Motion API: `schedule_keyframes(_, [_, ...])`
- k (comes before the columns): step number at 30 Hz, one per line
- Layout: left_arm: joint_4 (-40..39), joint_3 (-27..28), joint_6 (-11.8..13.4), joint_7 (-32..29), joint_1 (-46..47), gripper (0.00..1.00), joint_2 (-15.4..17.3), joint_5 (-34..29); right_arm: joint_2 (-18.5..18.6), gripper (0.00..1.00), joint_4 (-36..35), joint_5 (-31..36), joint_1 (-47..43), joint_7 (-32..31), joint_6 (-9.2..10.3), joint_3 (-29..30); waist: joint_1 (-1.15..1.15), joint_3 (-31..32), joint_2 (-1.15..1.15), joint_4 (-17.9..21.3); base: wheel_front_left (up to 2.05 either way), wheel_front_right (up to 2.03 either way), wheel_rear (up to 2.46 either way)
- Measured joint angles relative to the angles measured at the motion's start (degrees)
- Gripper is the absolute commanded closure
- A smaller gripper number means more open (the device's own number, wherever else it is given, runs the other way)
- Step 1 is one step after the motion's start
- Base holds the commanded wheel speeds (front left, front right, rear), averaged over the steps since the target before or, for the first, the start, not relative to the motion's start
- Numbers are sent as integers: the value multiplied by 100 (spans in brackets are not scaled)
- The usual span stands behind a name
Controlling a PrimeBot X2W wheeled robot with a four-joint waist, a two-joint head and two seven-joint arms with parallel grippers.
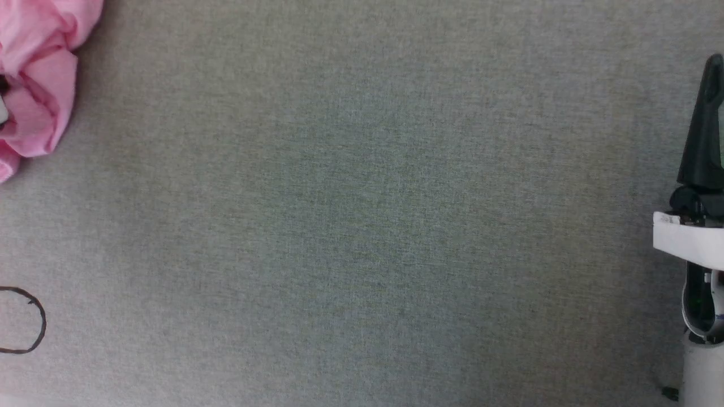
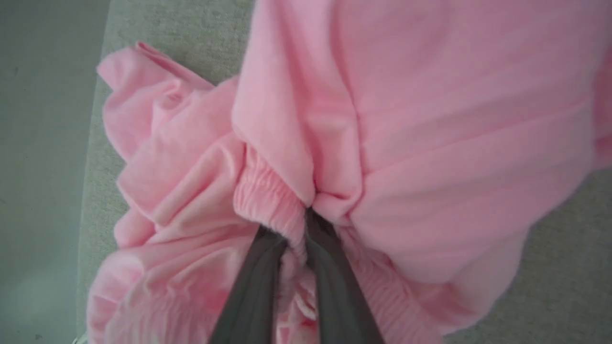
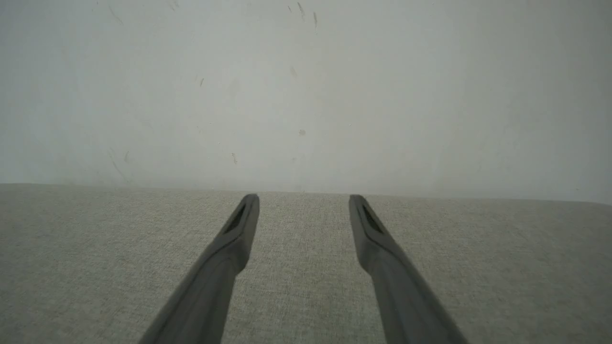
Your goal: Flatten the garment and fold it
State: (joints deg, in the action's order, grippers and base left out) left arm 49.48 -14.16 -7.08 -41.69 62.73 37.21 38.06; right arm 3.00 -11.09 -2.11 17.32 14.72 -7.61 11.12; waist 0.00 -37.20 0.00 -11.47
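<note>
- The left gripper (image 2: pixel 296 228) is pinching the garment (image 2: pixel 430 143) between its two nearly closed dark fingers;
- The right gripper (image 3: pixel 304 199) is holding its fingers spread wide apart, pointing forward.

Loads cropped or buried in this one

Head view: the crumpled bright pink cloth garment (image 1: pixel 39 73) runs off the top-left corner, so only a chunk of it shows there. The thin black loop (image 1: pixel 43 322) on the grey fabric counter (image 1: pixel 362 226) is sliced by the left edge. The right pincer (image 1: pixel 714 85) is cut by the right edge, with just one dark finger showing. The left wrist view's a bit soft, and the left pincer (image 2: pixel 299 229) has its tips buried in the pink folds.
</note>
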Motion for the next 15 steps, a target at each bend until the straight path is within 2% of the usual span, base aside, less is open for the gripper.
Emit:
schedule_keyframes(5, [-112, -399, -1, 259, -2, 100, 55, -111, -2, 0, 122, -119, -180, 0, 0, 20, 0, 395, 0, 32, 0, 0, 0])
schedule_keyframes(15, [-1334, -1503, -2, 953, 465, 100, 354, -238, -1, 0, 333, -352, -731, 1, 0, 181, -1, 1390, 0, -2, 0, 0, 0])
